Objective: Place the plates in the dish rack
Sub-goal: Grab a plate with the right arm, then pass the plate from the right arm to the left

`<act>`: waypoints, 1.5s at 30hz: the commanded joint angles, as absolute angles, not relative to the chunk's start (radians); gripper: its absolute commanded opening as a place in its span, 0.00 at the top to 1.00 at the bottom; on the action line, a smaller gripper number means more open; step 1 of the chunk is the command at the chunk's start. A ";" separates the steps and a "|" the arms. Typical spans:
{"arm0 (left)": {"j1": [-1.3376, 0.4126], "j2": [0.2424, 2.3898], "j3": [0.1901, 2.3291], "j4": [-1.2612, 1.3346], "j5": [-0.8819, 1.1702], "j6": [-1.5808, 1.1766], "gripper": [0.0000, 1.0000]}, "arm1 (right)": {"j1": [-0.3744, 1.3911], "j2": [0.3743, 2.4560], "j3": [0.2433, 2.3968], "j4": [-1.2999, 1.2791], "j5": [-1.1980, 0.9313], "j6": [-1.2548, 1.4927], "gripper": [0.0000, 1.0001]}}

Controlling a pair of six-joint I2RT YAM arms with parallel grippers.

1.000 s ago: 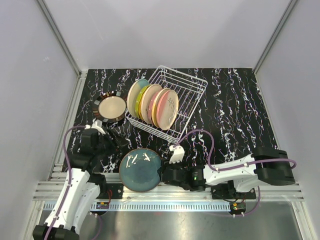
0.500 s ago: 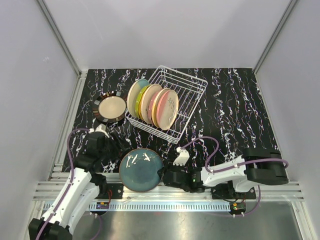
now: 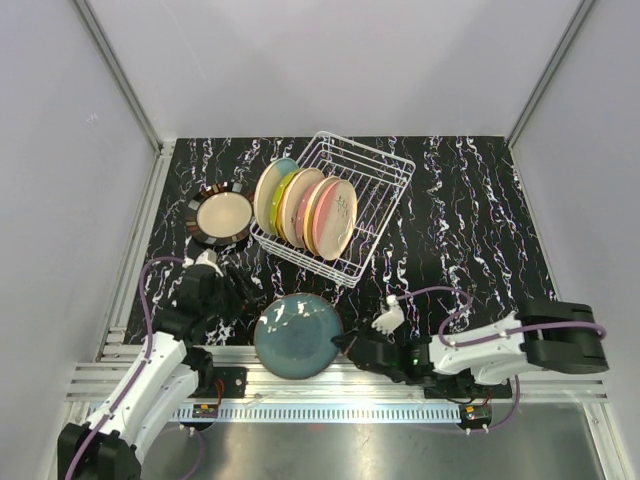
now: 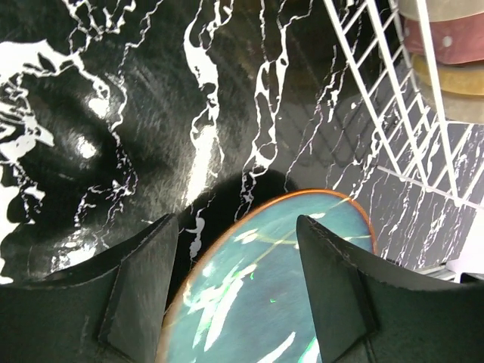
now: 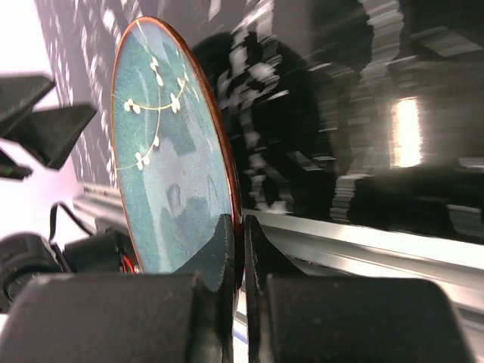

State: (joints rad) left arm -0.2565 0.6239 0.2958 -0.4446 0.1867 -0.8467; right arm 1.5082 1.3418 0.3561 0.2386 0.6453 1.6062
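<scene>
A teal plate (image 3: pixel 297 337) with an orange rim hangs tilted on edge at the near side of the table. My right gripper (image 3: pixel 346 344) is shut on its right rim; in the right wrist view the fingers (image 5: pixel 242 234) pinch the plate (image 5: pixel 166 151) edge. My left gripper (image 3: pixel 243 297) stands open just left of it. The plate (image 4: pixel 280 280) shows between the spread fingers (image 4: pixel 144 287), untouched. The white dish rack (image 3: pixel 372 185) holds several plates (image 3: pixel 310 208) upright at its left end.
A black-rimmed plate with a cream centre (image 3: pixel 222 215) lies flat on the table left of the rack. The rack's wires (image 4: pixel 401 113) sit at the top right of the left wrist view. A metal rail (image 3: pixel 340 385) runs along the near edge.
My right gripper has shut on the teal plate's rim and drawn it to the right, tilting it up. My left arm has shifted slightly with its jaws still open.
</scene>
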 commanded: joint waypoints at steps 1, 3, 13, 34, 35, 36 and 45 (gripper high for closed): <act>-0.264 0.623 0.287 -0.359 0.198 -0.848 0.32 | 1.503 1.188 0.299 -0.007 0.790 1.733 1.00; -0.268 0.623 0.276 -0.339 0.207 -0.853 0.32 | 1.503 1.128 0.288 -0.101 0.807 1.755 1.00; -0.347 0.667 0.230 -0.241 0.244 -0.934 0.29 | 1.503 0.985 0.227 -0.223 0.807 1.853 1.00; -0.847 0.896 0.147 0.038 0.066 -1.227 0.47 | 1.502 1.273 0.281 0.117 0.747 1.838 1.00; -0.854 0.888 0.138 0.043 0.060 -1.245 0.51 | 1.503 1.276 0.291 0.111 0.741 1.827 1.00; -0.859 0.878 0.134 0.046 0.054 -1.253 0.54 | 1.503 1.278 0.293 0.109 0.739 1.822 1.00; -0.868 0.623 0.166 -0.133 -0.063 -1.249 1.00 | 1.503 1.334 0.333 0.244 0.666 1.649 1.00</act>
